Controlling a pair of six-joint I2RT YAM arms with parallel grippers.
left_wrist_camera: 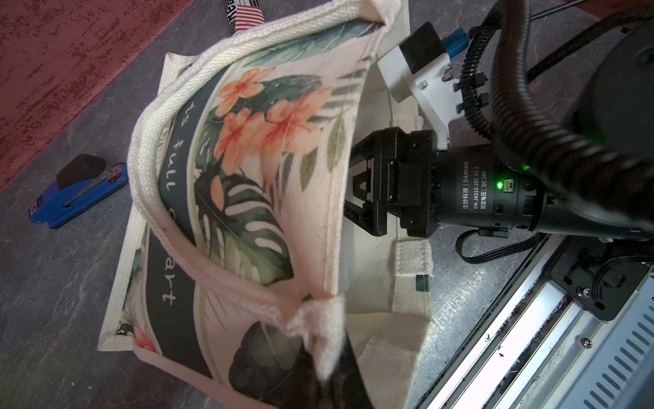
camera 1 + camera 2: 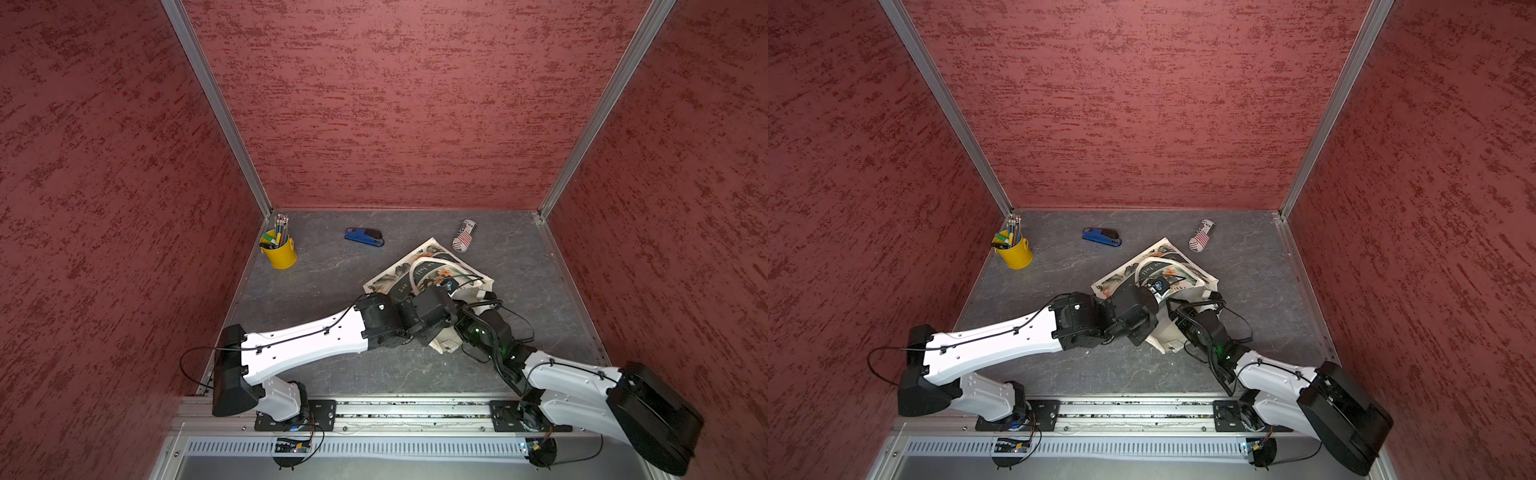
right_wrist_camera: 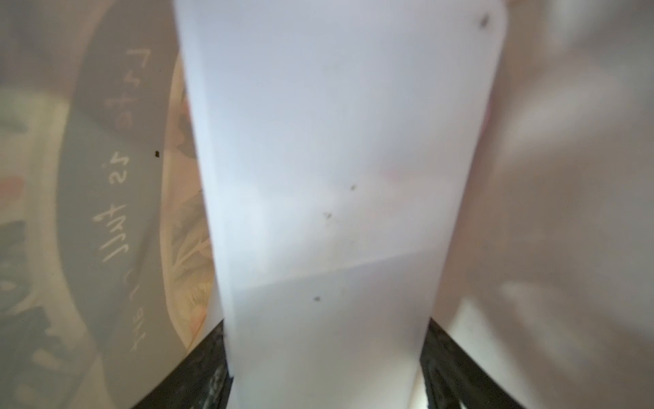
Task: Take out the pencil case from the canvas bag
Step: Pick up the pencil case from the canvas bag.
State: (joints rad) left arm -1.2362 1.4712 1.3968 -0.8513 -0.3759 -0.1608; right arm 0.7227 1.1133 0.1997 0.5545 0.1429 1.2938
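While the left gripper (image 1: 320,343) holds the bag (image 2: 395,276) open, we reach inside for the case (image 3: 336,141).

The bag lies on its side on the table (image 2: 332,299), and our left gripper is clamped on the upper rim, lifting the mouth. Our right gripper (image 3: 325,329) is inside the bag, its jaws either side of a pale flat thing that we judge to be the case. We cannot tell whether they press on it yet. Opening the bag and reaching in look done. The grip and the pull-out remain, since the case is wholly inside the bag.
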